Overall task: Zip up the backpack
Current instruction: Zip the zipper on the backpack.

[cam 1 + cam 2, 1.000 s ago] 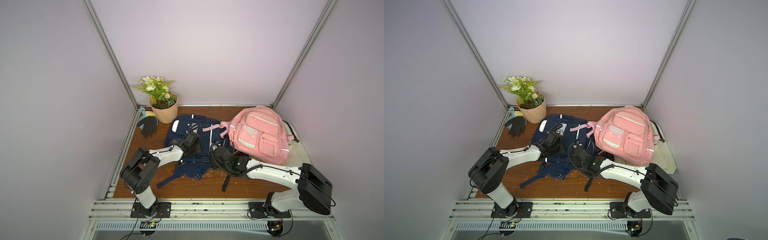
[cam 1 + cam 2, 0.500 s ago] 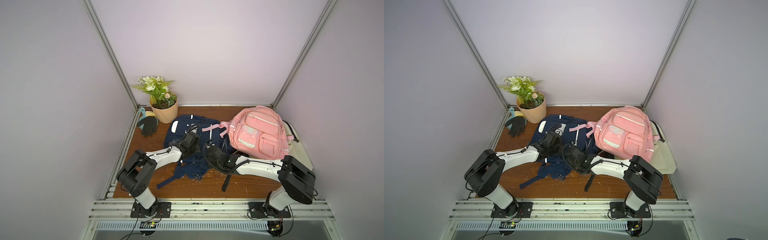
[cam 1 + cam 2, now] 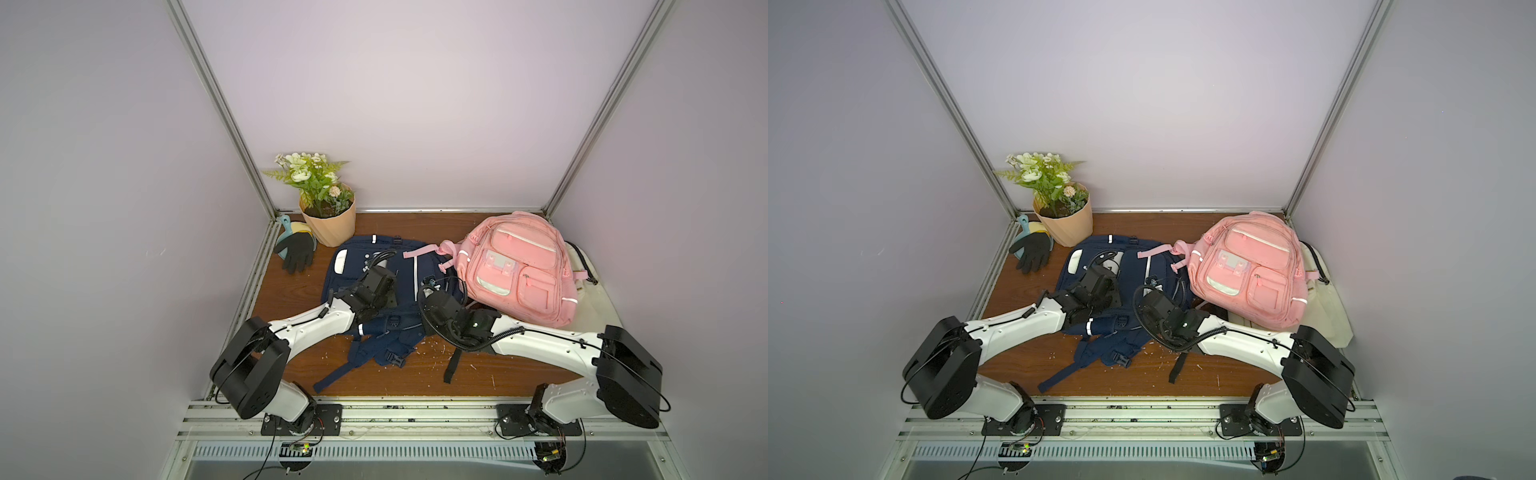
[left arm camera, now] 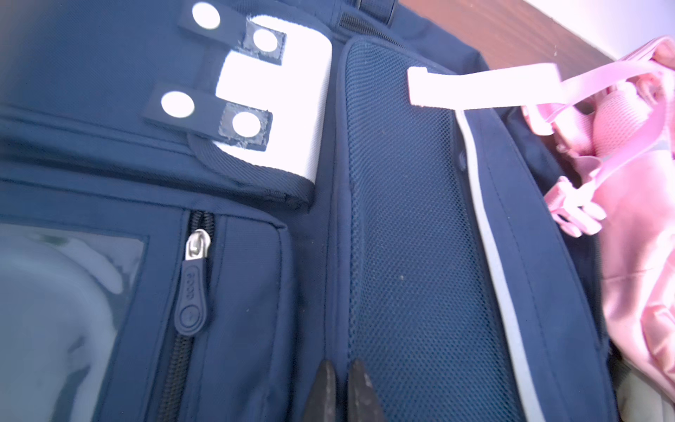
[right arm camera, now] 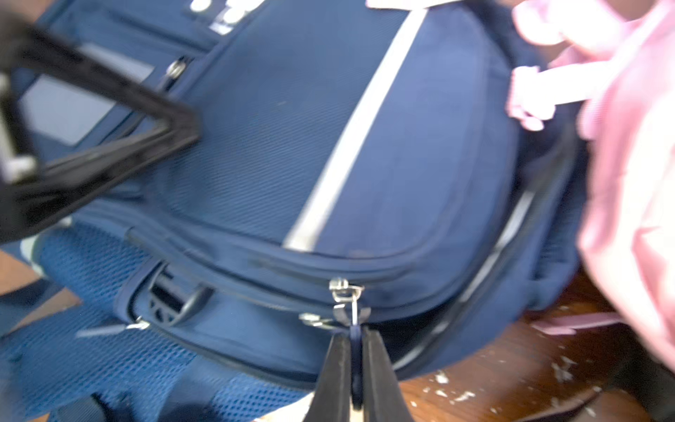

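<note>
A navy backpack [image 3: 399,266] [image 3: 1133,266] lies flat on the wooden table in both top views, straps toward the front. My right gripper [image 5: 356,334] [image 3: 432,289] is at its near right edge, shut on the dark blue zipper pull [image 5: 355,328] that hangs from a metal slider [image 5: 343,286]. To the right of the slider the zipper gapes open. My left gripper [image 4: 341,365] [image 3: 386,291] rests on top of the backpack, shut on a raised seam beside the mesh panel [image 4: 409,219]. A front pocket zipper pull [image 4: 191,296] lies close by, untouched.
A pink backpack [image 3: 523,270] leans against the navy one's right side, its strap [image 4: 485,86] lying across it. A white bag [image 3: 590,299] sits behind the pink one. A flower pot [image 3: 328,220] and a black glove [image 3: 297,253] stand at the back left. Pale crumbs litter the table [image 3: 415,374].
My right gripper has gone from open to shut on the zipper pull, and its arm has shifted. The left gripper has stayed shut but moved up a little.
</note>
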`<state>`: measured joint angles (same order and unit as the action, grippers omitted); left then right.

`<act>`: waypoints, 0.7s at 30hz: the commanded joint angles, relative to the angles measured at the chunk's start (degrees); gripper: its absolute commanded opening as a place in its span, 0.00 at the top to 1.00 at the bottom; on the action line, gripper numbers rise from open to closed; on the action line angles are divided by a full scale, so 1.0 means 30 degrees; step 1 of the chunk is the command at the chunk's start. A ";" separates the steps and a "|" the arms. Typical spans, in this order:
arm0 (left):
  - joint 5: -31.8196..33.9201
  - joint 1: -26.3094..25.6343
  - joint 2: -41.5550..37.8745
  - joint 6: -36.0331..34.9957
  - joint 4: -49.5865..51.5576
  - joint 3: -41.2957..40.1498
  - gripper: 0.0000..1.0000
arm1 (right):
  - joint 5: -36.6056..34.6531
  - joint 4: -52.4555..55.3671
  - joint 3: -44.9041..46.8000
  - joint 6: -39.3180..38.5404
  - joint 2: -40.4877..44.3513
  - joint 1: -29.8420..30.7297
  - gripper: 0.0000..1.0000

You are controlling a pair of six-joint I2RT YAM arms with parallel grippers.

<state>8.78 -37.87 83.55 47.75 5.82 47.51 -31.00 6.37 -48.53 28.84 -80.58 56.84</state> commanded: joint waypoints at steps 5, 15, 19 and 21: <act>0.2416 0.1108 -0.1853 -0.1010 0.1347 -0.0845 1.00 | -0.0504 0.0667 0.0483 0.0277 0.1852 -0.1639 1.00; 0.2441 0.1853 -0.2203 -0.2109 0.1578 0.0852 1.00 | -0.1194 0.1088 -0.3528 -0.1394 0.2390 0.2225 1.00; 0.2835 0.2176 -0.2964 -0.2121 0.1600 0.0741 1.00 | -0.1058 0.1384 -0.4851 -0.1706 0.2781 0.2500 1.00; 0.2982 0.2251 -0.3296 -0.2233 0.1712 0.0902 1.00 | -0.0911 0.1483 -0.5500 -0.1930 0.2654 0.2793 1.00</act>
<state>9.32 -33.54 74.98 41.52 11.27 48.14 -32.82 11.25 -60.34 24.47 -76.49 63.11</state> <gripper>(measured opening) 0.111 0.084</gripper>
